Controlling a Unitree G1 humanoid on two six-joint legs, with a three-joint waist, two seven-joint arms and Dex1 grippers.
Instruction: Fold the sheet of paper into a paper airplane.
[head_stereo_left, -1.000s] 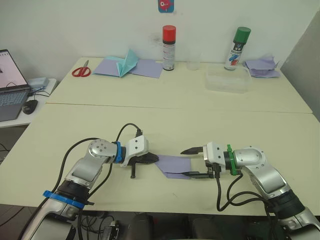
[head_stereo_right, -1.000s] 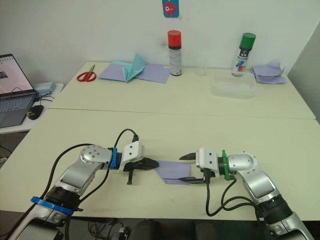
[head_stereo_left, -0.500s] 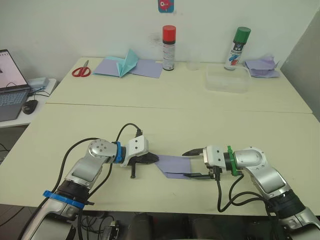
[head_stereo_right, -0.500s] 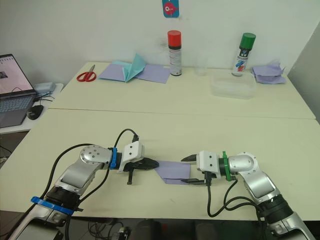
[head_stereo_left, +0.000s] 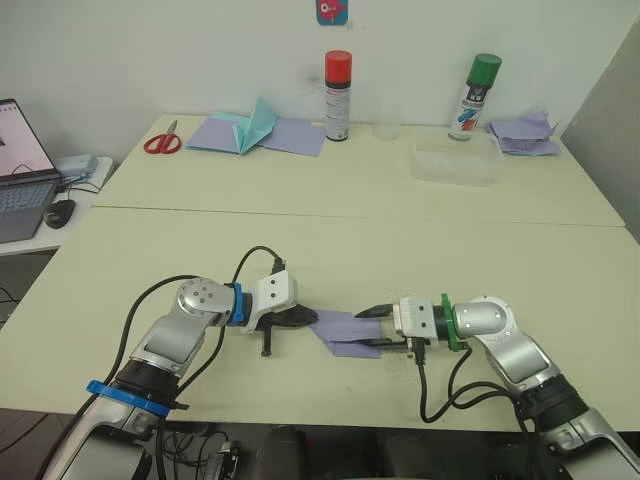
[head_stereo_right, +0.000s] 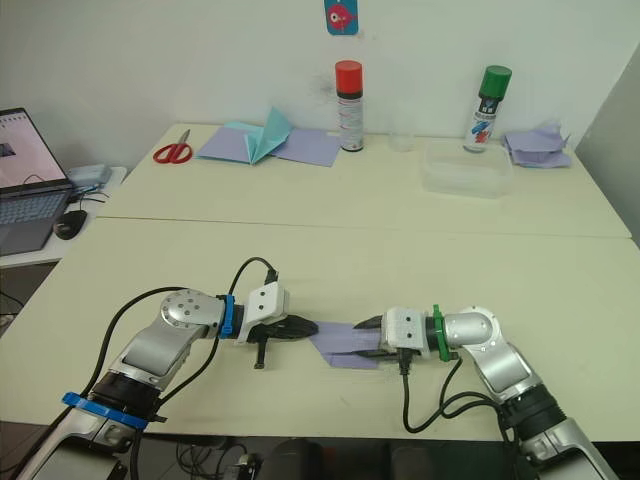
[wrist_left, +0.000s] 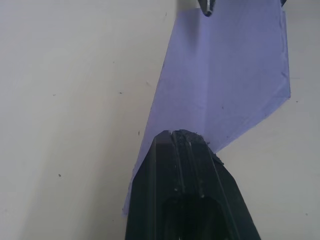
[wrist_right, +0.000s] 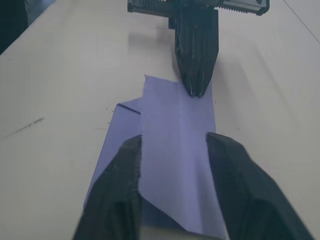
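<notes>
Two pale tables (head_stereo_left: 330, 240) pushed together against a white wall (head_stereo_left: 150, 50).
A small red-and-blue sticker (head_stereo_left: 331, 10) marks the wall above the far table, a grey panel (head_stereo_left: 610, 130) leans in at the right, and a lower side desk (head_stereo_left: 40, 215) stands at the left under even light.

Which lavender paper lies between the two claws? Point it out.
The sheet of paper at the near table edge, between the left claw and right claw. The lavender sheets and heap lie near the wall.
</notes>
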